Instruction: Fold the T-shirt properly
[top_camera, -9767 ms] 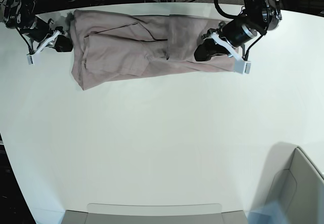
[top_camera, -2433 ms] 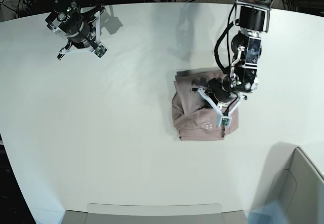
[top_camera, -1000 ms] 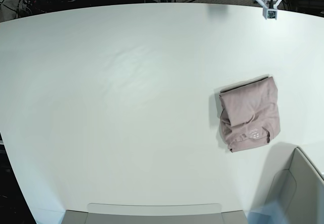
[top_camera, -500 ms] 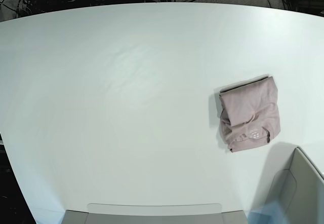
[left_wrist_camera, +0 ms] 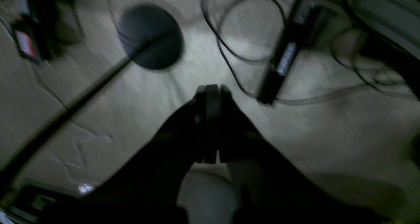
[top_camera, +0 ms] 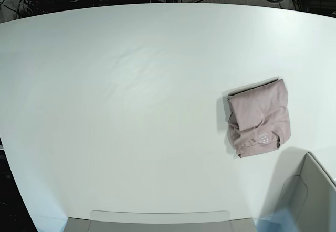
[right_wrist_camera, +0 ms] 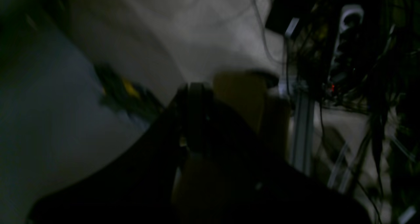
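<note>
The T-shirt point(top_camera: 259, 119), folded, is lying on the tabletop point(top_camera: 131, 111) near its right edge. Both pincers, left point(left_wrist_camera: 210, 96) and right point(right_wrist_camera: 193, 92), are being held closed and empty, away from the T-shirt, over the floor point(left_wrist_camera: 328, 135).

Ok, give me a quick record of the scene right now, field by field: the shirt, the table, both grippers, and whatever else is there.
T-shirt: pink-mauve, folded into a compact bundle, small white mark facing up
position: right side of the white table in the base view, lying free
left gripper: shut, empty, off the table over floor cables
right gripper: shut, empty, away from the table
grey bin: at the table's lower right corner
</note>
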Robot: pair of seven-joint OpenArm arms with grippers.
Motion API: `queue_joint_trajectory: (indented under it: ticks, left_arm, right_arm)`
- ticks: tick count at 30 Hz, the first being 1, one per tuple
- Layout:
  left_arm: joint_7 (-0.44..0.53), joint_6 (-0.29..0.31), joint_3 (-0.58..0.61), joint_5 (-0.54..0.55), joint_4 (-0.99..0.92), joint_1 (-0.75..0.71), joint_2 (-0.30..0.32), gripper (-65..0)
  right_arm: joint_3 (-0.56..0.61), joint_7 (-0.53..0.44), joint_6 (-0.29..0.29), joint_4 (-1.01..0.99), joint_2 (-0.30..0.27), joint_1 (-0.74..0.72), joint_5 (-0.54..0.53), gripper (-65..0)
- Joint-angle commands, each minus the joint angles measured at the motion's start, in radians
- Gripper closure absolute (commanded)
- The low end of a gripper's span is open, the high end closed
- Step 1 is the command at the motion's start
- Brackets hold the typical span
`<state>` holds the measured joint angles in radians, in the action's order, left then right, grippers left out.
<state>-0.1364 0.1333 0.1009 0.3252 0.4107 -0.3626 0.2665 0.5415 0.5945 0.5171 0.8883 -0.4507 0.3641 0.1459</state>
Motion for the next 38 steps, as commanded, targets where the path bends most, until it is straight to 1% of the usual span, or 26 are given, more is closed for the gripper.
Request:
queue_joint_trajectory:
  ticks: [1, 4, 7, 9, 12, 15, 20, 23, 29, 33, 35, 38]
  left_arm:
    - [0.028, -0.001, 0.009, -0.001, -0.022, 0.001, -0.002, 0.0]
    - [0.059, -0.001, 0.012, -0.001, -0.072, 0.033, -0.017, 0.0]
    - [0.065, 0.001, 0.013, -0.001, -0.101, 0.072, -0.028, 0.0]
    - [0.065, 0.001, 0.013, -0.001, -0.125, 0.099, -0.029, 0.0]
    - [0.065, 0.001, 0.013, -0.001, -0.134, 0.115, -0.029, 0.0]
    - [0.065, 0.001, 0.013, -0.001, -0.135, 0.119, -0.029, 0.0]
    - [0.065, 0.001, 0.012, 0.001, -0.135, 0.138, -0.031, 0.0]
    - [0.065, 0.001, 0.012, 0.002, -0.135, 0.181, -0.032, 0.0]
    - [0.065, 0.001, 0.012, 0.002, -0.135, 0.224, -0.077, 0.0]
    - [0.063, 0.001, 0.012, 0.002, -0.135, 0.227, -0.112, 0.0]
    - [0.063, 0.001, 0.012, 0.002, -0.135, 0.227, -0.123, 0.0]
    - [0.063, 0.001, 0.012, 0.002, -0.135, 0.227, -0.151, 0.0]
  right_arm:
    - [0.007, -0.008, 0.007, -0.034, -0.009, -0.015, 0.004, 0.0]
    - [0.019, -0.114, 0.007, -0.148, 0.017, -0.075, 0.005, 0.0]
    - [0.018, -0.218, 0.007, -0.257, 0.049, -0.129, 0.007, 0.0]
    - [0.018, -0.255, 0.007, -0.321, 0.071, -0.158, 0.007, 0.0]
    - [0.019, -0.261, 0.007, -0.386, 0.096, -0.192, 0.008, 0.0]
    - [0.019, -0.261, 0.007, -0.400, 0.111, -0.195, 0.008, 0.0]
    - [0.018, -0.258, 0.007, -0.423, 0.125, -0.201, 0.008, 0.0]
    - [0.018, -0.258, 0.007, -0.493, 0.168, -0.233, 0.008, 0.0]
    - [0.019, -0.259, 0.007, -0.662, 0.200, -0.302, 0.008, 0.0]
    - [0.021, -0.261, 0.007, -0.679, 0.201, -0.300, 0.013, 0.0]
    - [0.021, -0.261, 0.007, -0.679, 0.201, -0.300, 0.048, 0.0]
    - [0.021, -0.261, 0.007, -0.680, 0.203, -0.297, 0.159, 0.0]
